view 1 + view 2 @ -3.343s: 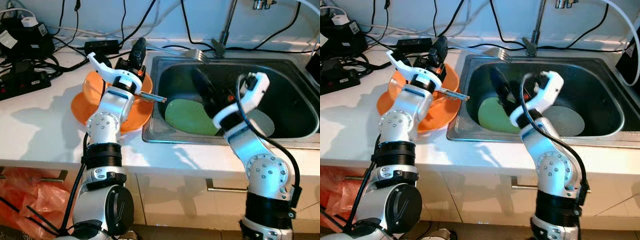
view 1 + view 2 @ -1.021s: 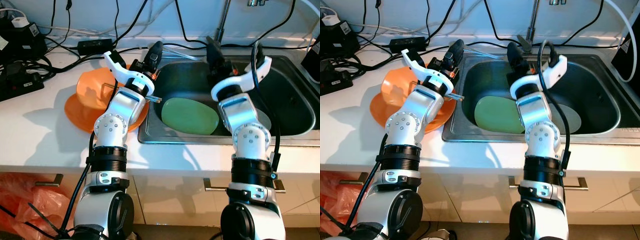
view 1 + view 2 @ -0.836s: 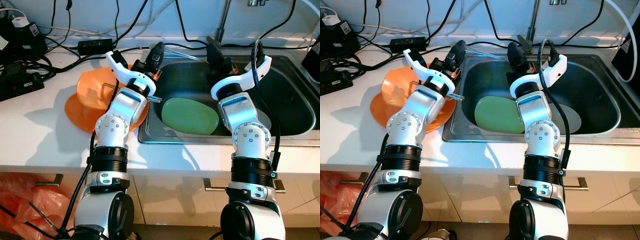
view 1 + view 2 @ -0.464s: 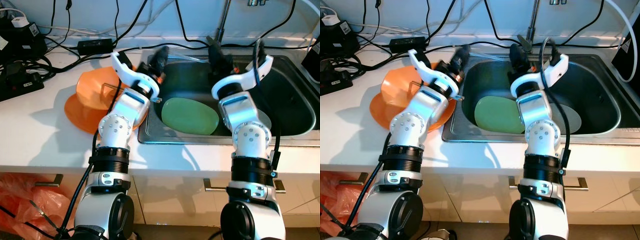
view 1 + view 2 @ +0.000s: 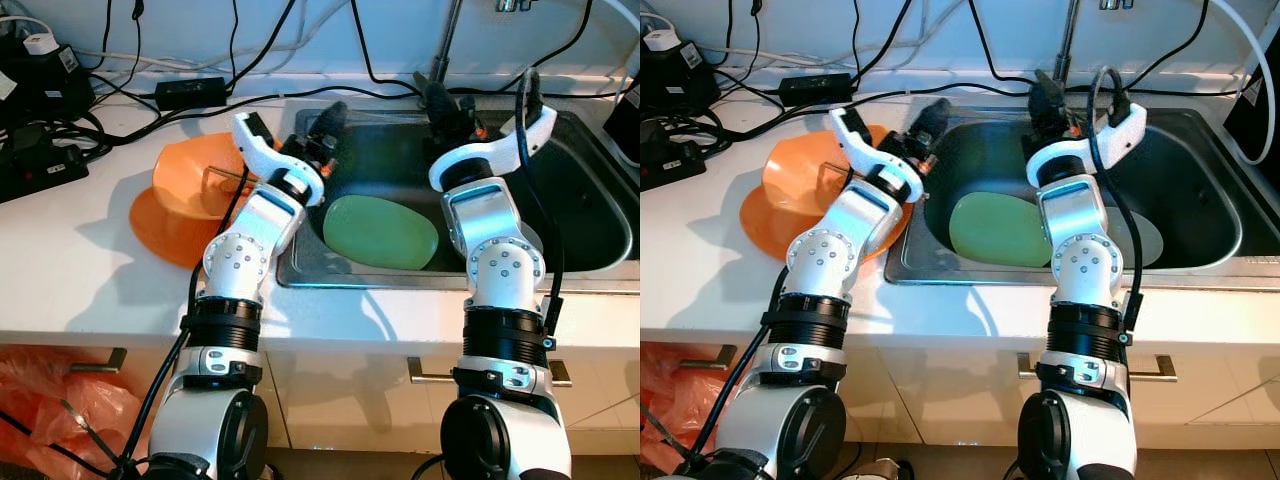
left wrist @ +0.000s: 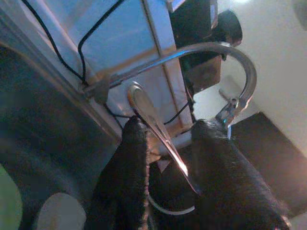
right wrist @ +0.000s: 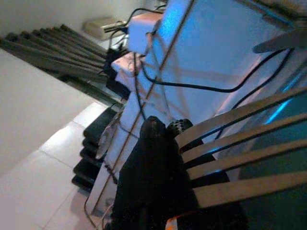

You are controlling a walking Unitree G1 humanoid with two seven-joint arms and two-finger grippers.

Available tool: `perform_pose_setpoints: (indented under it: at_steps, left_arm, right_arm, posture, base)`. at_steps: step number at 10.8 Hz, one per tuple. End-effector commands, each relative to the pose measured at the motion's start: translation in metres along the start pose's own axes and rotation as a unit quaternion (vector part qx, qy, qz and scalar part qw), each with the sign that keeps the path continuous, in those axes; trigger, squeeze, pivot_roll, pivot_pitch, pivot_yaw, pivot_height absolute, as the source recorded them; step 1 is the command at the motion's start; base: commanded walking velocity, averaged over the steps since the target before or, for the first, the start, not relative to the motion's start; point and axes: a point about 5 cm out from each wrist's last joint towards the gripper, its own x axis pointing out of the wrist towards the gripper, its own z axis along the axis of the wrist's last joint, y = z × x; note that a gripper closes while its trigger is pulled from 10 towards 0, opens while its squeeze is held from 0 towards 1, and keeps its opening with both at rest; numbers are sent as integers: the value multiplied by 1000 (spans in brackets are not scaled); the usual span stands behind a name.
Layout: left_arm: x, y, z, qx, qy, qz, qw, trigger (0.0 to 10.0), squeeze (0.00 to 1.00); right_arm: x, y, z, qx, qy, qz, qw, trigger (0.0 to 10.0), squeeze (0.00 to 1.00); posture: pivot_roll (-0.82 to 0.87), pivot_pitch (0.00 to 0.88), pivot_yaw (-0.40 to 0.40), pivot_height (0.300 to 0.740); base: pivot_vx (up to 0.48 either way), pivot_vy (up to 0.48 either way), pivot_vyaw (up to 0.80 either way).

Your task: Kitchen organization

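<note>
My left gripper [image 5: 328, 118] hovers over the left rim of the steel sink [image 5: 400, 283], open around a metal spoon [image 6: 154, 123] that stands up between its black fingers [image 6: 125, 172]. Beside it on the white counter lies a stack of orange plates [image 5: 175, 190]. My right gripper [image 5: 441, 100] is at the sink's back rim, below the faucet [image 5: 446, 45], shut on a fork [image 7: 230, 158] whose tines point past its finger [image 7: 148, 167]. A green plate [image 5: 380, 230] lies flat in the sink. Part of a pale plate [image 5: 1145, 240] shows behind my right arm.
Black cables, a power strip [image 5: 45, 165] and a black adapter [image 5: 190, 92] crowd the counter's back left. A dark object [image 5: 628, 125] stands at the sink's right end. Cabinet handles [image 5: 430, 372] and an orange bag [image 5: 40, 395] lie below the counter edge.
My left gripper has swung right, from over the orange plates to over the sink's left rim. My right gripper rose out of the sink to the back rim and edged right.
</note>
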Motion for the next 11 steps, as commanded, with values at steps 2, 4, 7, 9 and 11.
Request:
perform_pose_setpoints:
  at_steps: [2,4,7,9,11]
  left_arm:
    - [4,-16,-34,-4,55,-34,998,10000,1000]
    - [3,-24,-18,75,61,-55,994,10000,1000]
    - [-1,-35,-3,178,57,-67,980,10000,1000]
    - [-15,-31,1,361,104,-47,926,10000,1000]
    - [-28,-18,-1,435,152,-26,887,10000,1000]
  right_arm:
    - [4,-1,9,-7,-27,-18,999,0,0]
    - [4,-10,17,-19,-53,-47,997,0,0]
    - [2,-23,27,-72,-79,-84,991,0,0]
    - [-4,-45,39,-175,-91,-153,968,0,0]
    - [-7,-56,41,-238,-87,-181,950,0,0]
  posture:
    - [41,60,44,740]
    - [50,60,47,740]
    - [54,62,48,740]
    - [66,64,50,740]
    - [73,63,53,740]
  base:
    - [0,0,0]
    - [0,0,0]
    - [0,0,0]
    - [0,0,0]
    - [0,0,0]
